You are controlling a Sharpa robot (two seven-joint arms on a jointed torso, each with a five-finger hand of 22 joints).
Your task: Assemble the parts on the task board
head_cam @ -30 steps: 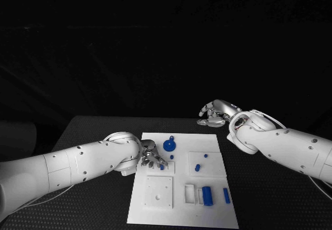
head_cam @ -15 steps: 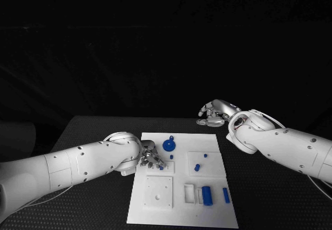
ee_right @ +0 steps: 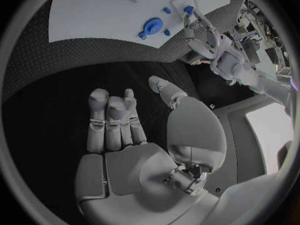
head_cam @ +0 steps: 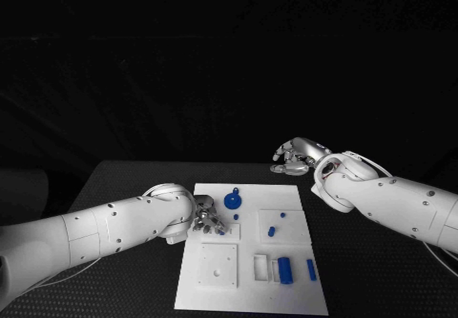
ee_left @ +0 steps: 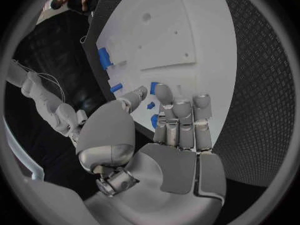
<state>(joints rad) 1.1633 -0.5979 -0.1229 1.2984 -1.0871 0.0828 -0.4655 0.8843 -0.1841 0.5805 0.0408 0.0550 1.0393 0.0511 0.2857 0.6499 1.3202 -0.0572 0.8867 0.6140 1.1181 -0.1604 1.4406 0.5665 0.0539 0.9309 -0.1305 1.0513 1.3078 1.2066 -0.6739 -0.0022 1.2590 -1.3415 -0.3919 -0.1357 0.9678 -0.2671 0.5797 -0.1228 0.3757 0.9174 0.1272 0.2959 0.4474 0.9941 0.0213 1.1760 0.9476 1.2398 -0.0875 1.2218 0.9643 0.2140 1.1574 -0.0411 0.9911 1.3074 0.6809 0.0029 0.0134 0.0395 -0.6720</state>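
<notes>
Fingers of the silver left hand [head_cam: 208,222] hide a small blue part [ee_left: 154,87] at the white rectangular task board's [head_cam: 286,197] centre-left; whether they pinch it, I cannot tell. Silver right hand [head_cam: 294,158], upper right, spread and holding nothing.

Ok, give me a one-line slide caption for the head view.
Left hand works a small blue part on the white task board; right hand waits beyond the board's far edge.

Left robot hand [head_cam: 208,222] lowered, fingertips apparently pinching, right robot hand [head_cam: 293,158] raised, fingers loosely apart
</notes>
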